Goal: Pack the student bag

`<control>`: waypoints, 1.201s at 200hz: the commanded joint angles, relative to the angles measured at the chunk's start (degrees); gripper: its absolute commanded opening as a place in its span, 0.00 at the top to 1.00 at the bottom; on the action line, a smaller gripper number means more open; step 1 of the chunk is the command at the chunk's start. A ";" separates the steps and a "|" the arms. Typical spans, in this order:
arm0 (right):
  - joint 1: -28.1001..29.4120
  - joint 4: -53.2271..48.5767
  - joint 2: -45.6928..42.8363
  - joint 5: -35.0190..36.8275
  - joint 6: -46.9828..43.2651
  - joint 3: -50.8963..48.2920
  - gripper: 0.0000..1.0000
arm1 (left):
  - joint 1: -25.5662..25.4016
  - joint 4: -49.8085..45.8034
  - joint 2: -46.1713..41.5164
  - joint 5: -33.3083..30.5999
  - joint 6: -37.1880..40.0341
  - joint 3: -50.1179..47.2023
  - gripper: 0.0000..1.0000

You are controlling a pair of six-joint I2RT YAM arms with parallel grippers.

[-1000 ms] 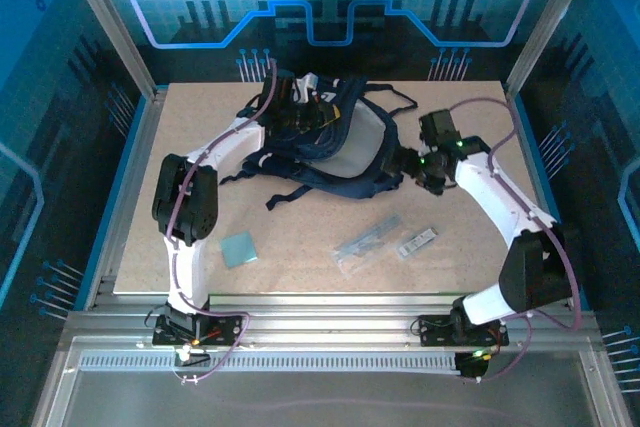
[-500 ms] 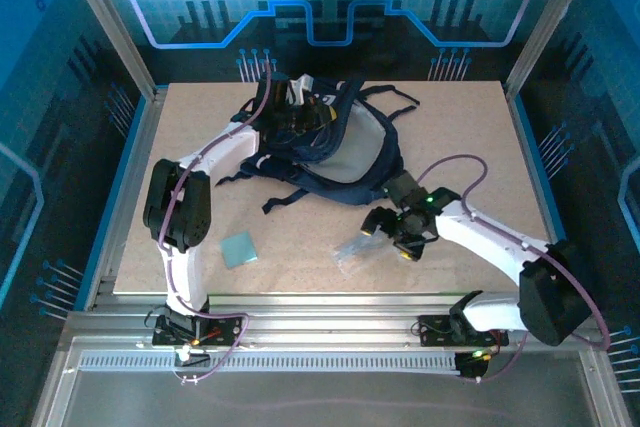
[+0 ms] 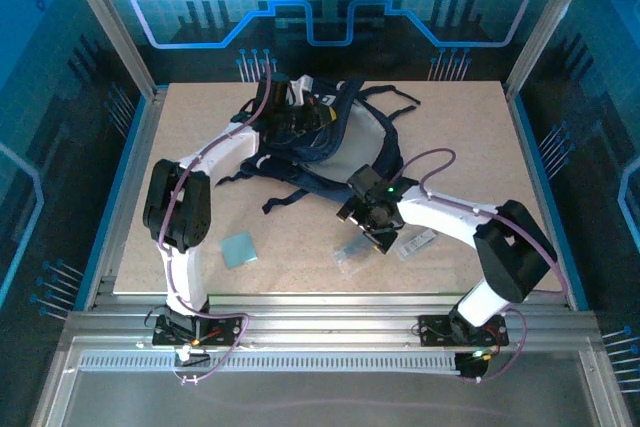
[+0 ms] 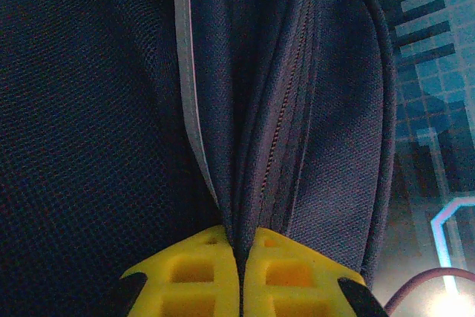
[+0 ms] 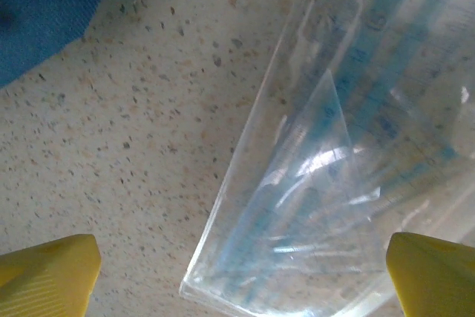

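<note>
The student bag [image 3: 352, 153], dark navy with black straps and a pale grey panel, lies at the back middle of the table. My left gripper [image 3: 303, 119] is at its top edge. In the left wrist view its yellow fingers [image 4: 194, 269] are shut on a fold of the bag's fabric [image 4: 89, 109] beside a zipper seam. My right gripper [image 3: 366, 223] hovers low in front of the bag, over a clear plastic packet [image 3: 356, 250]. In the right wrist view the packet [image 5: 326, 183], holding blue-marked rulers, lies between the wide-open yellow fingertips [image 5: 52, 272], untouched.
A small teal square card [image 3: 238, 248] lies at the front left of the speckled table [image 3: 470, 127]. A small pale packet [image 3: 417, 242] lies just right of the clear one. Bag straps [image 3: 285, 197] trail toward the front. Metal frame posts stand at the table's corners.
The right arm swung from the bag's right side forward and left, down over the clear packet. The left gripper stayed shut on the bag.
</note>
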 commanded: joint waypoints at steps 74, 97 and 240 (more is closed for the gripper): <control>0.80 -9.65 -3.02 6.46 5.95 -2.89 0.00 | 0.64 4.97 -6.87 0.87 1.32 -2.41 1.00; 0.35 -6.39 -1.42 5.34 6.28 -3.73 0.00 | 0.74 5.46 -6.82 0.82 0.95 -2.83 1.00; 1.55 -3.88 5.42 7.10 5.19 -3.09 0.31 | 1.45 6.31 -6.87 1.08 -0.37 -3.28 1.00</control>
